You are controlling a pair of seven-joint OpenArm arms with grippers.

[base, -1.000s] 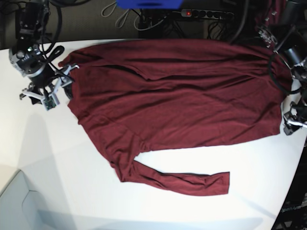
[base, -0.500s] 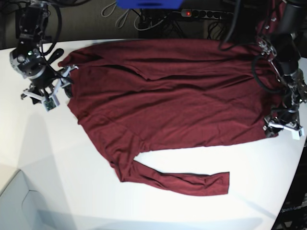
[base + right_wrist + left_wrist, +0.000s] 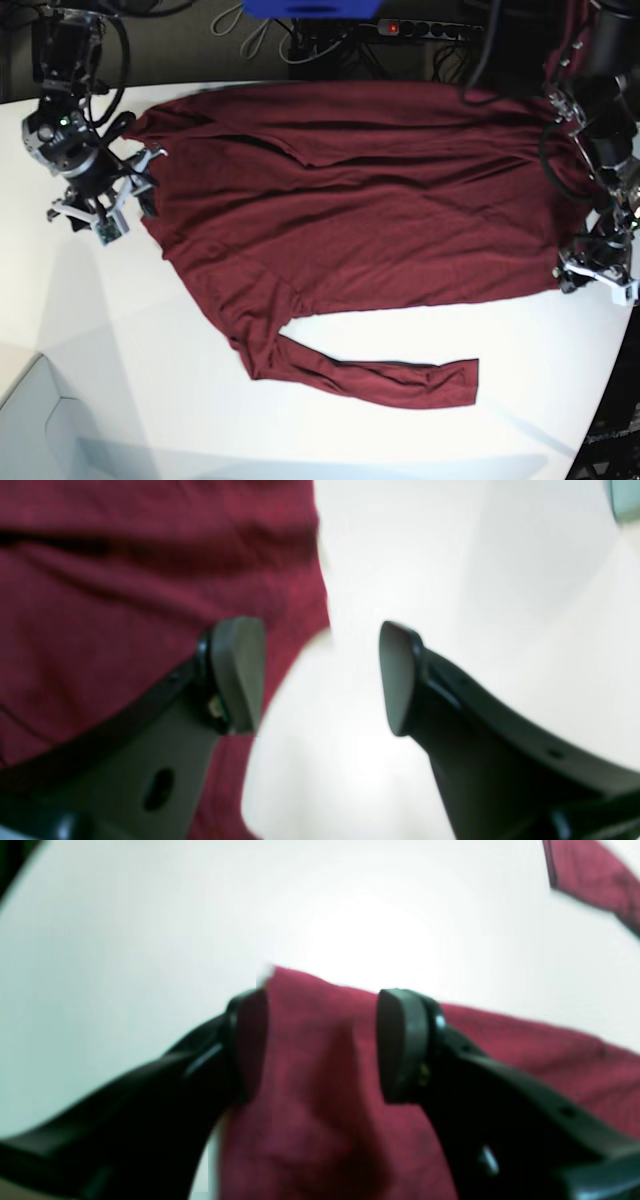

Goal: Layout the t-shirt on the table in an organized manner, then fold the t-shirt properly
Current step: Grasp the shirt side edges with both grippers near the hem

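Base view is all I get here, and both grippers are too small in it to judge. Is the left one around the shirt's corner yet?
Observer: In the left wrist view the left gripper stands open, with the corner of the t-shirt lying between its fingers.
Operator: Has it closed on the cloth?
Observer: No. A gap shows between the two fingers.
Operator: And the right one?
Observer: The right wrist view shows the right gripper open too, straddling the shirt's edge: one finger over cloth, the other over the bare table.
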